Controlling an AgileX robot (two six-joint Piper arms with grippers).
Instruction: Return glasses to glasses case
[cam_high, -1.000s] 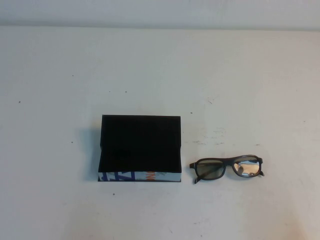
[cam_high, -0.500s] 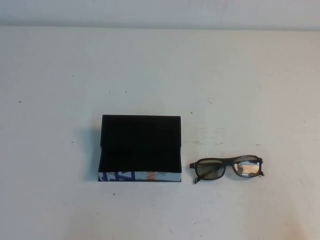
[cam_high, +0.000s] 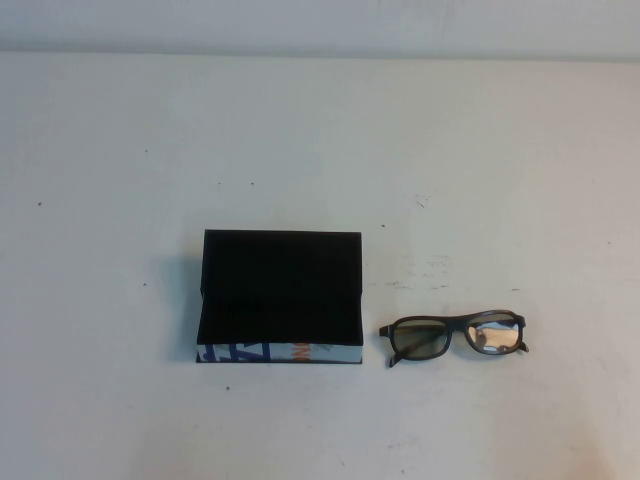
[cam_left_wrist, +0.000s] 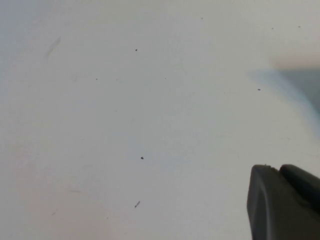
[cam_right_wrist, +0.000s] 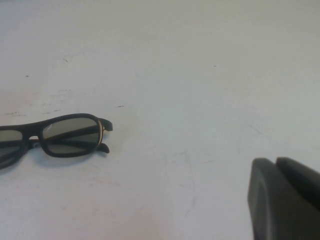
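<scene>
Black glasses case (cam_high: 281, 285) — white front with blue and orange print — beside dark brown-black glasses (cam_high: 453, 337) on an off-white table (cam_high: 320, 130)

This looks like a bare robot test bench rather than a home or shop, though the pictures offer little to go on. A plain white table (cam_high: 320, 140) fills the high view, its surface marked with small dark specks and faint scuffs. Along the table's far edge runs a pale, featureless wall (cam_high: 320, 25). Only 2 props lie on it, staged towards the near edge: the glasses case (cam_high: 280, 298) and the glasses (cam_high: 455, 337).
</scene>
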